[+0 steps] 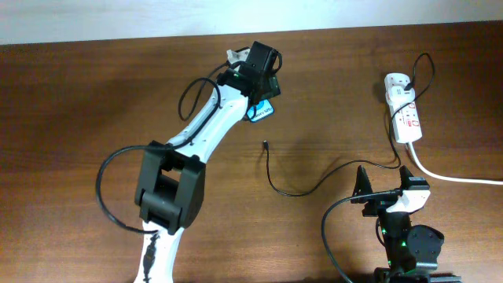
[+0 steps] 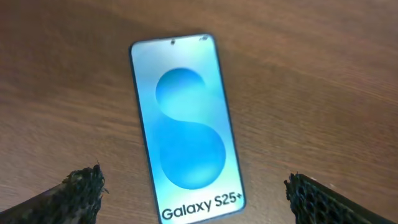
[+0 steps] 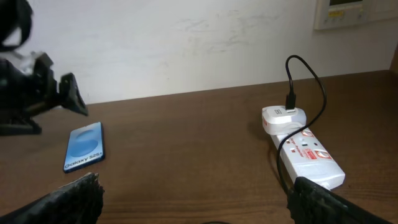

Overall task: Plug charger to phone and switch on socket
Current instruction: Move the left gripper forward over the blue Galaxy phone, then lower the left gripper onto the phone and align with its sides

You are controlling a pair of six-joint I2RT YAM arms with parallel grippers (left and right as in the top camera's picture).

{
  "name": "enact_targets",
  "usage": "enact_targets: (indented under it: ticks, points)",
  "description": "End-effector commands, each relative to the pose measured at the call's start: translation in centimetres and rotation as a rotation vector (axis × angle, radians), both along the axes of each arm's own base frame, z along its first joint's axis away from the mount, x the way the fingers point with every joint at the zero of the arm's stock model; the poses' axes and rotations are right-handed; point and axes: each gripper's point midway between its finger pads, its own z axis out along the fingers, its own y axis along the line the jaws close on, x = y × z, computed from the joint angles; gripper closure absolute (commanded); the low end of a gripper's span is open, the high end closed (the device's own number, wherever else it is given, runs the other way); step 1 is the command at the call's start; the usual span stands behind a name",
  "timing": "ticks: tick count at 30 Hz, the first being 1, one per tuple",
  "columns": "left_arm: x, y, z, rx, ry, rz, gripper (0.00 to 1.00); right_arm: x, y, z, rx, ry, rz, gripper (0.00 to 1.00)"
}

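Currently hovering the left tool [image 2: 196, 186], spread wide, over the phone [image 2: 186, 124] lying flat on the counter [image 1: 94, 94], holding the right tool [image 3: 199, 196] equally apart near the socket [image 3: 308, 155], probably next needing to pinch the phone with the left tool.

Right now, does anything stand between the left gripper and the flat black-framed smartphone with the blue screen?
Nothing visible does. The left gripper hangs open above the blue-screened smartphone, which lies face up on the brown wooden table.
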Motion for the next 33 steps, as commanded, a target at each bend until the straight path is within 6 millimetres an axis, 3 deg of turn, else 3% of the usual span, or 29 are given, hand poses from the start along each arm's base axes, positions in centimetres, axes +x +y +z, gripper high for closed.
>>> enact_targets:
  ticks: [1, 3, 11, 18, 33]
  points:
    - [0.7, 0.0, -2.2, -0.006, 0.012, 0.062, 0.01, 0.0, 0.1, -0.2, 0.005, 0.003, 0.000, 0.01]
    - [0.9, -0.2, -4.1, 0.001, 0.023, 0.061, 0.01, 0.0, 0.1, -0.2, 0.005, 0.003, 0.000, 0.01]
    - [1.1, -0.4, -8.1, 0.018, 0.051, 0.061, 0.01, 0.0, 0.1, -0.2, 0.005, 0.003, 0.000, 0.01]
    - [1.6, -0.7, -9.4, 0.010, 0.045, 0.059, 0.01, 0.0, 0.1, -0.2, 0.005, 0.003, 0.000, 0.01]
    - [0.5, -0.6, -11.6, 0.046, 0.095, 0.037, 0.02, 0.0, 0.1, -0.2, 0.005, 0.003, 0.000, 0.01]
